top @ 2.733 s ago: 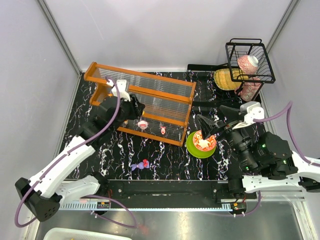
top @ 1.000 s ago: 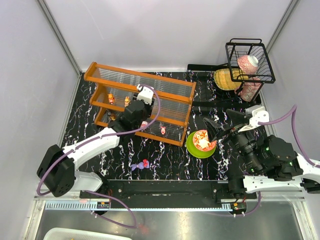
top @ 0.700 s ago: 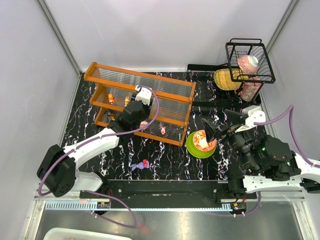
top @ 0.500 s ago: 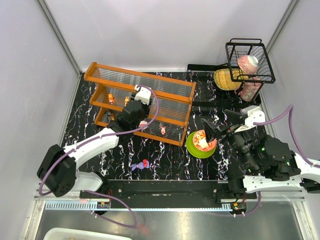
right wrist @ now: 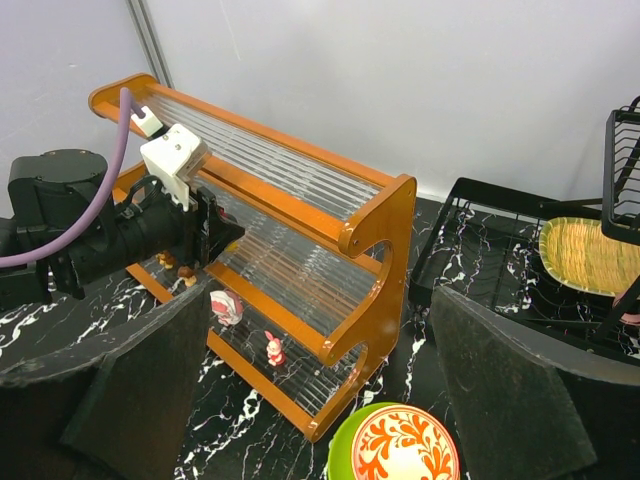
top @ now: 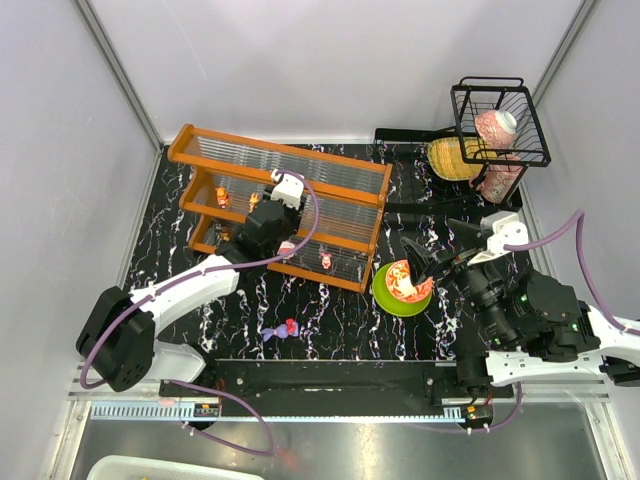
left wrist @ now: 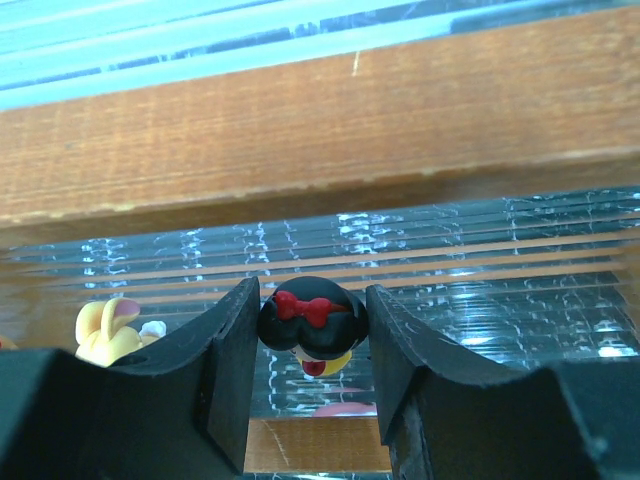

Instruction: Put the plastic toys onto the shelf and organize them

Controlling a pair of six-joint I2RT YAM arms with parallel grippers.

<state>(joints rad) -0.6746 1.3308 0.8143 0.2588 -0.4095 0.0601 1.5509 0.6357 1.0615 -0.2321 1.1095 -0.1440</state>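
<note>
The orange-framed shelf (top: pixel 290 195) stands at the back left, also in the right wrist view (right wrist: pixel 300 200). My left gripper (top: pixel 262 210) reaches into its middle tier, shut on a tiny toy (left wrist: pixel 312 318) with a black head, red bow and yellow body. A yellow toy (left wrist: pixel 105 330) stands just left of it. A pink-white toy (top: pixel 286 248) and a pink toy (top: pixel 326 260) stand on the bottom tier. A purple toy (top: pixel 270 332) and a red toy (top: pixel 291 326) lie on the table in front. My right gripper (top: pixel 420 262) is open and empty above the bowl.
A green plate (top: pixel 385 295) with a red-patterned bowl (top: pixel 408 282) sits by the shelf's right end. A black wire basket (top: pixel 500 120) holding a pink can stands at the back right, with a yellow woven plate (top: pixel 450 158) beside it.
The left gripper moved down into the shelf, then held almost still. The right gripper barely moved over the bowl.
</note>
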